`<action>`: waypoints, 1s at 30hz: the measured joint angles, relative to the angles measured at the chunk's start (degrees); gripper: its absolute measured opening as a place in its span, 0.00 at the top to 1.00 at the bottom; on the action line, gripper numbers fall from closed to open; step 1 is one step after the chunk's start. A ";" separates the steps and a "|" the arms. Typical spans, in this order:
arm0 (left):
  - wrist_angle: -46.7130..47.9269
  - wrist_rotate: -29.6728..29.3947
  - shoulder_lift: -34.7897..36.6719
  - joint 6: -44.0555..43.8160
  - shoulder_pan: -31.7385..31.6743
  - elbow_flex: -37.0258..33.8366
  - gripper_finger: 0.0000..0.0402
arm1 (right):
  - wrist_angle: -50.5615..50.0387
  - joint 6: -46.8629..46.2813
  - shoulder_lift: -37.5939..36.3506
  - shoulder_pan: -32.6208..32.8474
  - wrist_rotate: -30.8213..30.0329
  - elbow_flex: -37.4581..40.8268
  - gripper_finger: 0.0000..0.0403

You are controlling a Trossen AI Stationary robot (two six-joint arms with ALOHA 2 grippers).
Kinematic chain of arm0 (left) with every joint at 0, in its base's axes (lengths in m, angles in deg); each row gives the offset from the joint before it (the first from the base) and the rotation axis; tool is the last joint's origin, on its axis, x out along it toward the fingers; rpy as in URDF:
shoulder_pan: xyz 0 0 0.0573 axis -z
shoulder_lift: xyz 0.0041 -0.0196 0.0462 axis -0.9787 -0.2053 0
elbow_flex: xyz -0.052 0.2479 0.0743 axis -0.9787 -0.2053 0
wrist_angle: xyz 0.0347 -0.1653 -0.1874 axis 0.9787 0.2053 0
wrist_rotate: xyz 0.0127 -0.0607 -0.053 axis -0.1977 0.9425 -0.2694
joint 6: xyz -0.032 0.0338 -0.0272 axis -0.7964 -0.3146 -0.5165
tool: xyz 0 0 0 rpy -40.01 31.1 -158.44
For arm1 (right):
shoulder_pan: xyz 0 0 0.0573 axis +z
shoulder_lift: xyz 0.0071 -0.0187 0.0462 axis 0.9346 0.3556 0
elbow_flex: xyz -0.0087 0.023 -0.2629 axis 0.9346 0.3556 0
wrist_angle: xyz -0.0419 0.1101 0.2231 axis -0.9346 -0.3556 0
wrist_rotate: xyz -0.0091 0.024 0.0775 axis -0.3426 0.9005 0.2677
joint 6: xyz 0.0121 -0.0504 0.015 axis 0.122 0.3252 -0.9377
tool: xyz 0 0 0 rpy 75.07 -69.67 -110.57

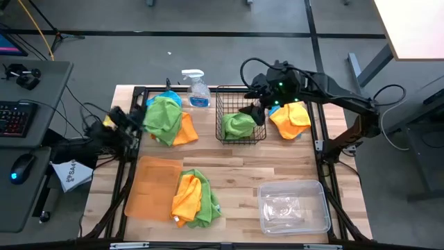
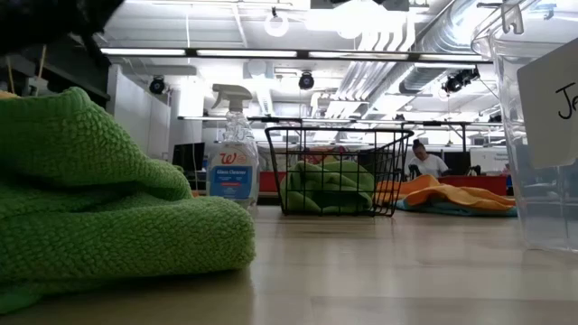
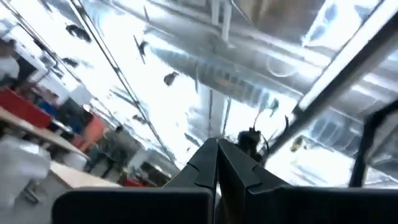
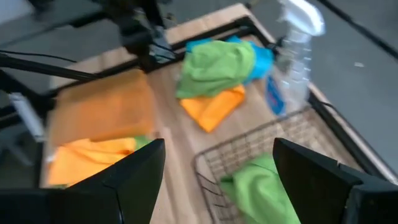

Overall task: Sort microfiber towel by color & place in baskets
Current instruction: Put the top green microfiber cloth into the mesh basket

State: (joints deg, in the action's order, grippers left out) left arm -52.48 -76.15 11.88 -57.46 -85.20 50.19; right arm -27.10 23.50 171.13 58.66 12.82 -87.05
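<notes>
Green towel (image 4: 264, 190) lies bunched inside the wire basket (image 1: 241, 114), directly beneath the right hand (image 1: 258, 104), whose fingers gape wide.

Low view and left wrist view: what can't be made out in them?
- Low view: a green towel up close hides the left table; the clear bin is cut off by the right edge.
- Left wrist view: blurred, aimed at the ceiling; no towels or baskets visible.
</notes>
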 joint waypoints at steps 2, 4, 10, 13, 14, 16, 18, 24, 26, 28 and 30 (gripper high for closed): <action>6.15 0.76 -4.53 -0.25 0.04 5.15 1.00 | -1.52 0.00 0.00 0.16 -2.93 -0.45 0.27; 17.11 0.77 -11.02 -3.18 -0.20 11.81 0.98 | -2.12 -0.07 0.00 0.14 -5.29 -0.45 0.27; 72.28 -0.71 -31.75 -6.03 -4.13 34.98 0.82 | -3.99 -1.23 0.00 -1.13 -8.57 -0.45 0.27; 89.44 -2.24 -40.97 -12.63 -7.95 38.54 0.72 | -6.85 -2.56 0.00 -1.61 -9.34 -0.45 0.27; 92.76 -1.54 -43.24 -14.95 -9.13 38.51 0.69 | -8.16 -2.68 0.00 -1.63 -9.99 -0.45 0.27; 94.95 0.42 -47.30 -18.38 -11.13 37.75 0.64 | -10.69 -2.75 0.00 -1.61 -11.70 -0.45 0.27; 94.41 1.82 -51.17 -19.70 -12.57 36.33 0.60 | -12.88 -2.77 0.00 -1.61 -13.24 -0.45 0.27; 85.98 1.57 -60.45 -20.10 -16.91 35.16 0.53 | -18.44 -2.62 0.00 -1.61 -17.53 -0.45 0.27; 83.85 1.53 -62.95 -20.12 -18.38 35.16 0.52 | -20.30 -3.03 0.00 -1.63 -17.85 -0.45 0.27; 81.44 1.49 -65.34 -20.11 -19.69 35.16 0.52 | -21.81 -3.17 0.00 -1.63 -18.13 -0.45 0.27; 78.27 1.34 -67.80 -20.05 -20.63 35.16 0.52 | -23.27 -3.13 0.00 -1.61 -18.59 -0.45 0.27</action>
State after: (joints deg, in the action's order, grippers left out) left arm 25.79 -74.81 -55.93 -77.51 -105.83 85.35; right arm -50.36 20.37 171.13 57.05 -5.77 -87.50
